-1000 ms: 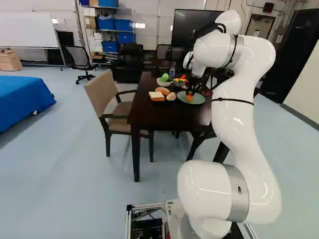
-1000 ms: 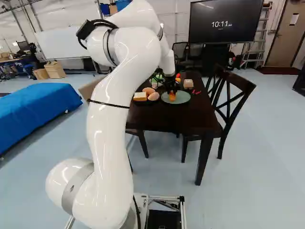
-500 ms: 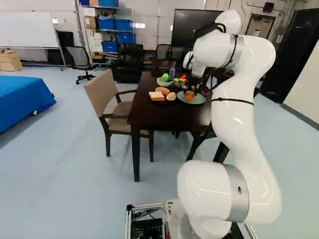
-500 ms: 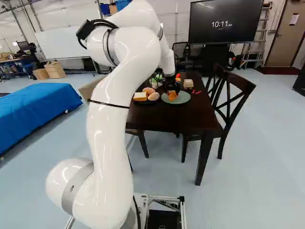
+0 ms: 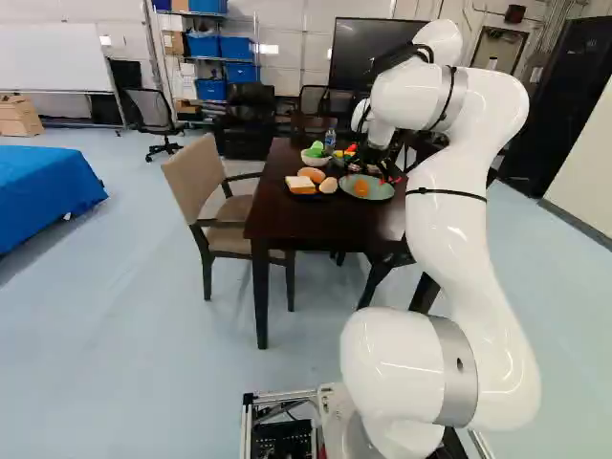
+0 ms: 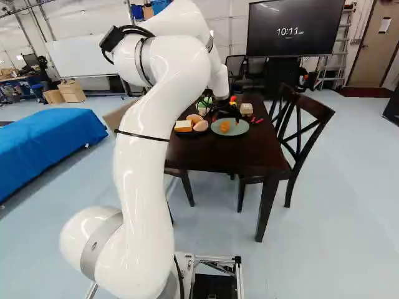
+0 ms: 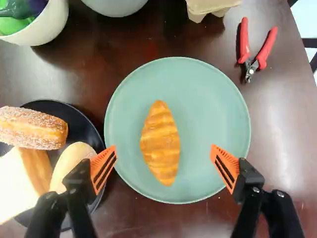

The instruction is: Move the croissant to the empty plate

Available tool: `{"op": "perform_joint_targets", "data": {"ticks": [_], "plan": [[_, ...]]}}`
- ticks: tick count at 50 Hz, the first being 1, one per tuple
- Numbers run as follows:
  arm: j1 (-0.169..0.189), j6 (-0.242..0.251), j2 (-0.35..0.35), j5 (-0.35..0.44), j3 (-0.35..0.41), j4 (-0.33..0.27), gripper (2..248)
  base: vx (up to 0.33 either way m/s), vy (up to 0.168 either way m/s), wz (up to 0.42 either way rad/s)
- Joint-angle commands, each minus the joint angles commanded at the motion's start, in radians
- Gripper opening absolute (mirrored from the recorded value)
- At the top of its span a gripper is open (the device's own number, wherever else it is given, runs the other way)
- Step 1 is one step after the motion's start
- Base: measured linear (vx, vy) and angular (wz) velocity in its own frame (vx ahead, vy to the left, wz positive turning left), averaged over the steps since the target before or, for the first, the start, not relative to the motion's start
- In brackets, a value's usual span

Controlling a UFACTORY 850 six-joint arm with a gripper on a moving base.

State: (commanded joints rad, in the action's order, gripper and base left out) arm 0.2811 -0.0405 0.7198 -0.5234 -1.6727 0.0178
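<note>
At the left of the right base view, a low form is covered by a blue cloth (image 6: pixel 56 137). To the right of it, the white arm (image 6: pixel 146 156) is seen reaching over the dark surface (image 6: pixel 212 159); in the left base view, a beige padded chair (image 5: pixel 196 177) is set beside that surface. Next, on a black plate (image 7: pixel 85 119), a sugared roll (image 7: pixel 32 129), a slice of bread (image 7: pixel 17 183) and a smooth bun (image 7: pixel 72 161) are grouped. Behind them, a pale bowl (image 7: pixel 52 25) is filled with green and purple pieces, which may be toy vegetables, though they are only partly shown. Further right, the croissant (image 7: pixel 161 144) is held up by nothing but the round green plate (image 7: pixel 213 99): it is laid flat near the middle, and is touched by neither finger. The gripper (image 6: pixel 225 117) is poised over this plate. In the wrist view, the gripper (image 7: pixel 163 153) is spread wide, and the croissant is framed ahead of and between the orange pads (image 7: pixel 103 168), with a gap left on both sides. Beyond the green plate, a beige carton (image 7: pixel 210 6) is placed, and beside the carton a pair of red-handled pliers (image 7: pixel 252 59) is laid with the handles parted. At the far right of the surface, a dark wooden cross-backed chair (image 6: pixel 301 124) is stationed.
</note>
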Motion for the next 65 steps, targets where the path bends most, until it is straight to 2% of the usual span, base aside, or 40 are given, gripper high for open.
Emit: {"op": "perform_joint_targets", "data": {"ticks": [24, 52, 65], "plan": [[0.001, 0.000, -0.014, 0.000, 0.009, 0.000, 247, 0.000, 0.000, 0.000], [0.013, 0.000, -0.150, 0.022, 0.128, 0.000, 247, 0.000, 0.000, 0.000], [-0.006, 0.000, -0.228, 0.032, 0.197, -0.030, 247, 0.000, 0.000, 0.000]]}}
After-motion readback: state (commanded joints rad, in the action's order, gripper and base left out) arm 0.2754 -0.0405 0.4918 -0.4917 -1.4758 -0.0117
